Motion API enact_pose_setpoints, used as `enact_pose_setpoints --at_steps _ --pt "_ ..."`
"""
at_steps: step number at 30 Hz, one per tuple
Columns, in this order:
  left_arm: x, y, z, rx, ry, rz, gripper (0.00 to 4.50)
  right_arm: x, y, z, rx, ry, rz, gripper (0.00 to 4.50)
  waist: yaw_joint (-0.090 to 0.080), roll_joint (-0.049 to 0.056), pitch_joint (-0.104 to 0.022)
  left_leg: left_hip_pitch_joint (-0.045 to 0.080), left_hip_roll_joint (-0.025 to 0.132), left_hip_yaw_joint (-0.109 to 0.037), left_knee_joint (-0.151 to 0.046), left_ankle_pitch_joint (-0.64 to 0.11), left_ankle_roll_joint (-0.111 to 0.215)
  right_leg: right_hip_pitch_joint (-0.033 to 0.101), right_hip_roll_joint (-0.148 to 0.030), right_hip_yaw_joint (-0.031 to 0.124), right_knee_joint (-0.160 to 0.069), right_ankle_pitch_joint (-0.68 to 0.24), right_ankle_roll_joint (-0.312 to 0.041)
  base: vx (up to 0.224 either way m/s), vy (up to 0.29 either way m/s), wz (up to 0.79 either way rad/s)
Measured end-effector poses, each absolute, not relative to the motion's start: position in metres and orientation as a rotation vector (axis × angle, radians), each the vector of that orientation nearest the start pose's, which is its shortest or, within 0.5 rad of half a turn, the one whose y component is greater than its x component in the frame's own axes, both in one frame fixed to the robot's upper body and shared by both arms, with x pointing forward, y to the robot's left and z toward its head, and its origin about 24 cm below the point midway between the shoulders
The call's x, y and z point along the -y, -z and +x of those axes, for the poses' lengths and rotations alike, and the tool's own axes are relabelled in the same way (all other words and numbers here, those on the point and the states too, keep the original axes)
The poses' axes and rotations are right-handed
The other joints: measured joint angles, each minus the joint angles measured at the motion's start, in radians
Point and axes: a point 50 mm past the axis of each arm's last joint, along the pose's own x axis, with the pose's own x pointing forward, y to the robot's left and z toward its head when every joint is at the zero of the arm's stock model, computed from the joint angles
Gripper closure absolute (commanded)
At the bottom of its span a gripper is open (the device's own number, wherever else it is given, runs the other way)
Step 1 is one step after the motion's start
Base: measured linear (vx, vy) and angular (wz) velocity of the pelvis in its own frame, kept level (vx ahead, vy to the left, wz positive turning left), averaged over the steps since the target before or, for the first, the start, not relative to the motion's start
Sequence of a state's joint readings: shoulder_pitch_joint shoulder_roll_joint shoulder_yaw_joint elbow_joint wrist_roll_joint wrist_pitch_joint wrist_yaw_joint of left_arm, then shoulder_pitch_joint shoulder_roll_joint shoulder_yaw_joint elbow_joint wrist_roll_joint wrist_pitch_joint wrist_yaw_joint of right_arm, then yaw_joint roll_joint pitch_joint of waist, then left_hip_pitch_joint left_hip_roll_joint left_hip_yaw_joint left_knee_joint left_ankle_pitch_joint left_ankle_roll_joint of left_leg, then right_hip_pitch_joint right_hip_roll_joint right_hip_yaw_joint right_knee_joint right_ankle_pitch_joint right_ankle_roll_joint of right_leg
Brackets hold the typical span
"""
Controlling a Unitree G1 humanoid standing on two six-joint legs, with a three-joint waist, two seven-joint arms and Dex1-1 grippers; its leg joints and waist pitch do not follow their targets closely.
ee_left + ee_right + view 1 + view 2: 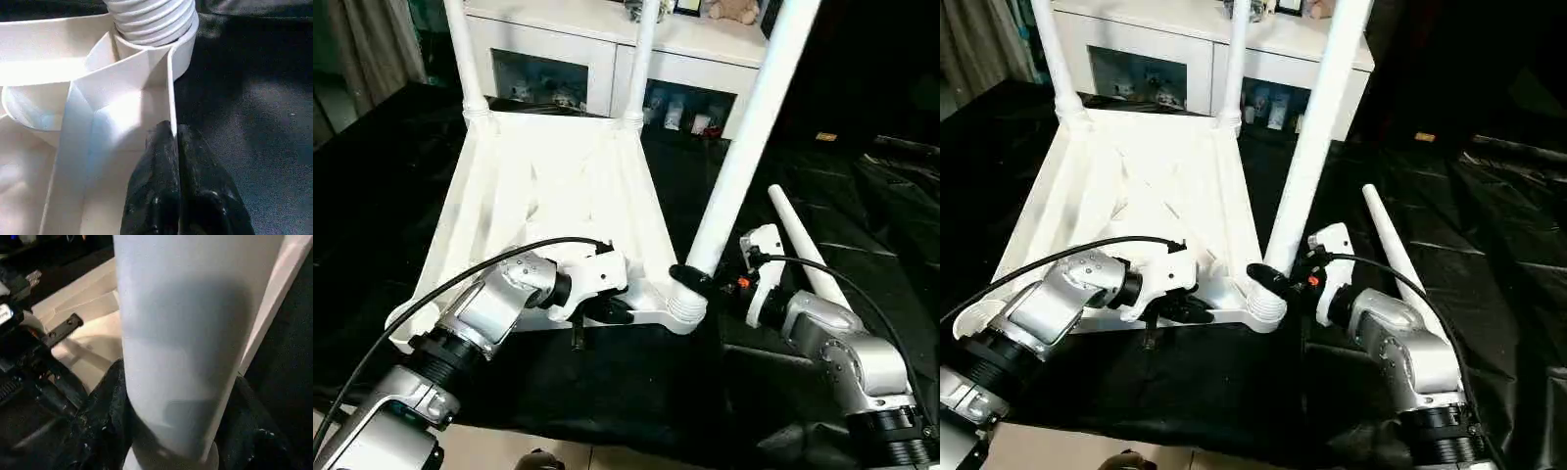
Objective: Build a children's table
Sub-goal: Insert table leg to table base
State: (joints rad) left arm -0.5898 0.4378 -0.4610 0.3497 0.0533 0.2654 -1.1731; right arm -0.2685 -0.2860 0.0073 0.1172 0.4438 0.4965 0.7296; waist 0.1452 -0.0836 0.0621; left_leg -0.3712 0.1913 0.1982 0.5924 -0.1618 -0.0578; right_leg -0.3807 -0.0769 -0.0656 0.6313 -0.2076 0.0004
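Right claw (690, 275) clamped round third leg (749, 132) just above near-right corner socket (687, 309), fingers hugging the tube on both sides. Left claw (607, 311) pinched shut on tabletop's (558, 186) near rim, at 9 o'clock from that socket, bracing it. Tabletop underside-up on black-draped surface (607, 392), lying flat; two legs already standing in far sockets at 11 and 12 o'clock. Leg leans toward 1 o'clock, probably only part seated. Fourth leg (808, 250) loose on surface at 3 o'clock. Advice: square leg to socket axis before driving, keep rim grip firm against twist, avoid cross-threading.
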Motion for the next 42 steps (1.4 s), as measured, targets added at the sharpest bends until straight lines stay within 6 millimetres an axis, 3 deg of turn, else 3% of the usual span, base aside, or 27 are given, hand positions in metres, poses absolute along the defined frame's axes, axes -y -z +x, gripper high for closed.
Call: enact_pose_setpoints --at_steps 7,18,25,42 --pt "-0.114 -0.063 0.306 -0.514 1.391 0.584 4.5 0.155 -0.05 0.282 -0.259 -0.782 0.384 2.62 0.0 0.002 0.001 0.0 0.0 0.0 -0.001 0.0 0.0 0.0 0.0 0.0 0.0 0.0 0.0 0.0 0.0 0.0" --pt "-0.113 -0.062 0.308 -0.518 1.388 0.567 4.5 0.157 -0.038 0.271 -0.152 -0.723 0.456 2.62 0.002 0.016 0.001 0.0 0.0 0.0 -0.001 0.0 0.0 0.0 0.0 0.0 -0.001 -0.002 0.003 0.0 0.0 0.0" --pt "-0.113 -0.062 0.31 -0.529 1.391 0.568 4.5 0.153 -0.036 0.268 -0.1 -0.734 0.344 2.62 0.001 0.026 0.0 0.001 0.0 -0.001 -0.001 0.0 0.0 0.0 0.0 0.0 -0.001 -0.002 0.003 0.0 0.0 0.0" --pt "-0.118 -0.063 0.309 -0.533 1.412 0.595 4.5 0.153 -0.051 0.276 -0.169 -0.979 0.117 2.63 0.003 0.024 -0.002 0.001 0.0 0.0 -0.005 0.0 0.0 0.0 0.0 0.0 -0.002 -0.002 0.003 0.0 0.0 0.0"
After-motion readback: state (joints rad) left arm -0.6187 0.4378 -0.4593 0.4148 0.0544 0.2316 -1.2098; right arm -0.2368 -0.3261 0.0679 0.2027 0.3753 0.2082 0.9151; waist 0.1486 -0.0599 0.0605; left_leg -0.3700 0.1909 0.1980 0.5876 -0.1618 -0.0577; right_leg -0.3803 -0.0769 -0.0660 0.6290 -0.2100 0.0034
